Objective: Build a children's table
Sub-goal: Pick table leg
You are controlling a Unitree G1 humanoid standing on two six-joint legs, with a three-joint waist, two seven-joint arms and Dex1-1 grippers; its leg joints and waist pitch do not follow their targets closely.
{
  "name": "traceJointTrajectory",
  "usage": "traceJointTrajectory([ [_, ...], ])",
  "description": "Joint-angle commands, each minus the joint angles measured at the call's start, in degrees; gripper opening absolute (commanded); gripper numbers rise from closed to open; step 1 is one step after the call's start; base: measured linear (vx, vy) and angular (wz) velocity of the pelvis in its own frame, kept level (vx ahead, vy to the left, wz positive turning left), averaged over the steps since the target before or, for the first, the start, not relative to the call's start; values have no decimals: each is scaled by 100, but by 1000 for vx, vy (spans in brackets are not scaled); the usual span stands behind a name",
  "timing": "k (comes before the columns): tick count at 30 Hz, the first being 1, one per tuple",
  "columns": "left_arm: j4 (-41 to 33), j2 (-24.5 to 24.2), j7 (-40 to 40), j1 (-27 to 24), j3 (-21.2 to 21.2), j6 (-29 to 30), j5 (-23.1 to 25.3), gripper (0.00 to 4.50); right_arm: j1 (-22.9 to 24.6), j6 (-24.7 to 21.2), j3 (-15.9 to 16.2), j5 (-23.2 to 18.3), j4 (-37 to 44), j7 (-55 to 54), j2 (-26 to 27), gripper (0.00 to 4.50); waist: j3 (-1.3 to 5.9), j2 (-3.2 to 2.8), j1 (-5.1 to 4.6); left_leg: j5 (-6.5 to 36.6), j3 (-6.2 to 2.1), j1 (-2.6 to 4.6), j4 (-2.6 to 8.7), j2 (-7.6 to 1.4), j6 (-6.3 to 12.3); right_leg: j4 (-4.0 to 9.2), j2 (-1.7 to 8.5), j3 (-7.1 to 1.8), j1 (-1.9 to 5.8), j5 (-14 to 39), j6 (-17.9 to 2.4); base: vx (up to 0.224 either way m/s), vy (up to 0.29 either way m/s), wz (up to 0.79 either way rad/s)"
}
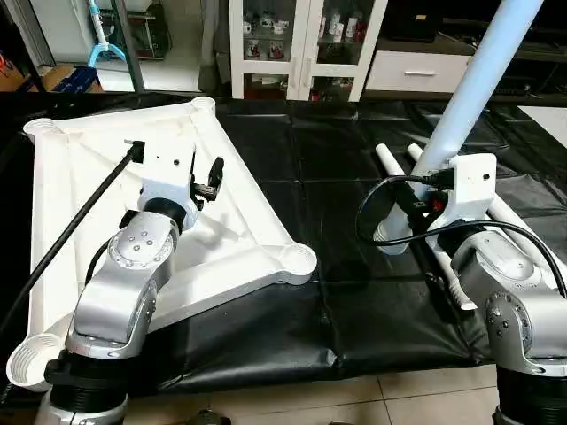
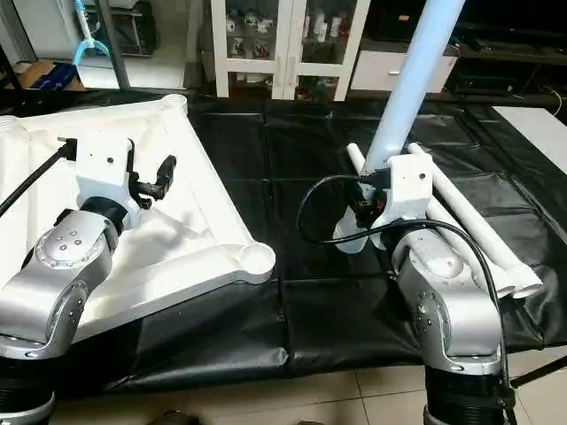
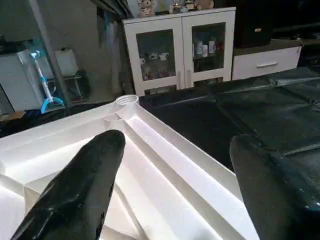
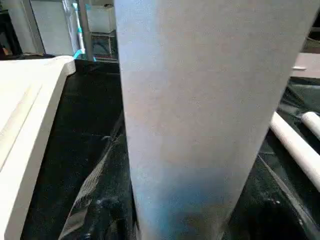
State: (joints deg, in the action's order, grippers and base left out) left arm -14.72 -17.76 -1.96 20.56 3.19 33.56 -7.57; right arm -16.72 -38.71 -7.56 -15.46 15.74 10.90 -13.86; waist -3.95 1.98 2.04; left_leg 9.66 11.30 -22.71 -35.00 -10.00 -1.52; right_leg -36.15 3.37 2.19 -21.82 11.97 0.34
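- Tabletop [image 1: 239, 221]: white, ribbed underside.
- Held leg [image 1: 469, 80]: white with a pale blue tint.
- Spare legs [image 2: 469, 221]: white.
- Cover [image 1: 337, 186]: glossy black.
- Forearms [image 1: 124, 283]: silver.
- Cabinet [image 1: 306, 44]: white.
- Floor [image 1: 372, 403]: beige tiles.

Black-covered worktop [image 1: 354, 292], wrinkled, seams visible. White tabletop [image 1: 239, 239] lies on its left part, ribbed underside up, round corner sockets showing, near-left corner just inside the worktop edge. Loose white legs [image 2: 469, 226] lie on the right part, side by side. Tiled floor [image 1: 354, 403] below the front edge.
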Motion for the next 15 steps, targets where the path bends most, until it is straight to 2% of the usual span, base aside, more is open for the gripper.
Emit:
traceJointTrajectory([
  [1,-26,-21,-13,12,55,-24,28,377,0,-89,-80,-34,146,-30,2,178,419,-85,-2,1270,-195,217,429,-297,-496,441,386,-253,116,769,-725,0,0,0],
  [2,-26,-21,-13,12,55,-24,28,377,0,-89,-80,-34,146,-30,2,178,421,-86,0,1251,-197,214,429,-296,-493,438,387,-253,121,763,-724,0,0,0],
  [3,-31,-9,34,-55,74,-217,166,377,15,-139,-105,-19,172,-133,25,178,433,-399,166,1345,-289,209,451,-272,-572,382,449,-219,139,762,-747,0,0,0],
  [4,-37,100,109,-241,88,-460,164,377,150,-118,-8,-5,247,-165,102,178,409,-65,-46,1340,-160,225,428,-313,-475,549,346,-263,65,704,-701,0,0,0],
  [5,-21,218,120,-404,107,-695,187,377,273,-77,88,2,308,-155,163,178,436,-89,24,1154,-205,183,439,-297,-429,458,393,-245,165,577,-722,0,0,0],
  [6,-16,255,117,-452,117,-760,196,377,312,-60,123,8,325,-149,180,178,426,-98,5,1147,-189,187,432,-311,-400,453,401,-262,132,548,-729,0,0,0],
  [7,-40,286,148,-474,143,-779,162,377,337,-13,147,18,319,-124,179,178,440,-107,16,1152,-195,190,435,-311,-362,449,409,-254,145,610,-748,0,0,0],
  [10,-30,259,181,-484,88,-797,128,377,264,-94,51,-101,268,-99,205,178,421,-119,8,1344,-199,208,450,-311,-412,471,394,-251,107,899,-711,0,0,0],
  [11,-25,256,184,-486,85,-801,127,377,260,-100,46,-108,266,-98,207,178,411,-156,3,1422,-207,209,455,-304,-435,477,392,-252,100,990,-691,0,0,0],
  [12,81,267,215,-491,-24,-730,29,377,224,-240,-11,-224,264,-56,211,178,410,-137,-13,1550,-208,218,458,-304,-473,494,389,-253,90,1143,-643,0,0,0],
  [13,130,302,267,-481,-96,-658,-82,377,205,-313,-22,-256,278,-50,200,178,408,-188,-30,1650,-216,227,458,-292,-531,506,380,-254,77,1233,-618,0,0,0],
  [15,173,294,384,-451,-122,-633,-154,377,170,-352,-45,-293,299,-46,189,178,415,-166,-31,1662,-221,222,457,-290,-541,504,375,-254,81,1219,-606,0,0,0],
])
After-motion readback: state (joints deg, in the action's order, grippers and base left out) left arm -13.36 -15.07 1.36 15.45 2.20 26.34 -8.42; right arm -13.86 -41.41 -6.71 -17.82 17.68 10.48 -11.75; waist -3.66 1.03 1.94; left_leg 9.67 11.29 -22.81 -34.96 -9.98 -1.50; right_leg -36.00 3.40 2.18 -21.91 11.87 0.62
